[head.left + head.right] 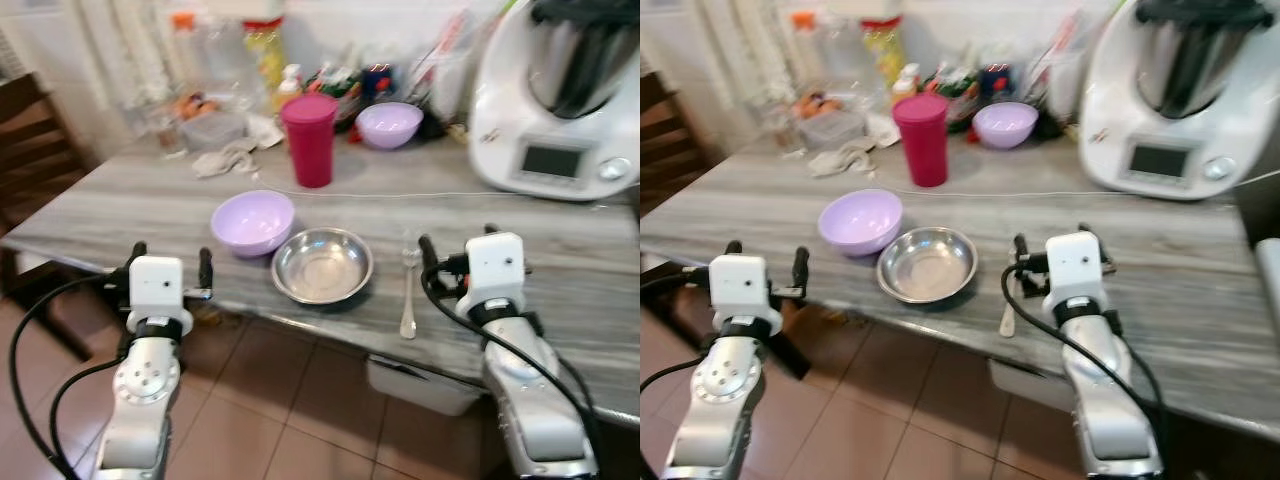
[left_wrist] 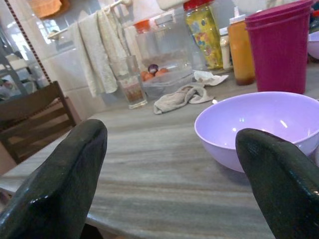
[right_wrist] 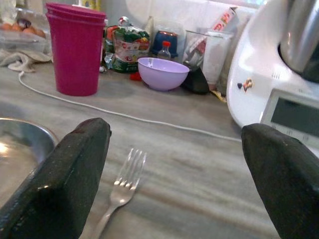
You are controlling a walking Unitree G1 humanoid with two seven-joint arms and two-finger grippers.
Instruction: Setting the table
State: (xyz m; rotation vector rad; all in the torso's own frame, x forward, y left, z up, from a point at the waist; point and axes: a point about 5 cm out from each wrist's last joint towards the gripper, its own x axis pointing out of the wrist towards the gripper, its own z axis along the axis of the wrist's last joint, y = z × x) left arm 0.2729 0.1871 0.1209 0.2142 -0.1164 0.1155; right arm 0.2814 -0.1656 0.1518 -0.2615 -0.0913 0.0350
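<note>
left claw (image 1: 170,262) fingers apart at desk (image 1: 560,280) edge, before lilac bowl (image 1: 253,221) | right claw (image 1: 455,250) fingers apart, empty, above fork (image 1: 409,295) beside steel bowl (image 1: 322,265) | advice: lower straight, pinch fork handle | far: magenta cup (image 1: 310,140)

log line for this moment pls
left hand open, near lilac bowl | right hand open, by fork | steel bowl between

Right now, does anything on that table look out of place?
A crumpled cloth lies loose on the table, and a white cord runs across it. The fork lies near the edge.
</note>
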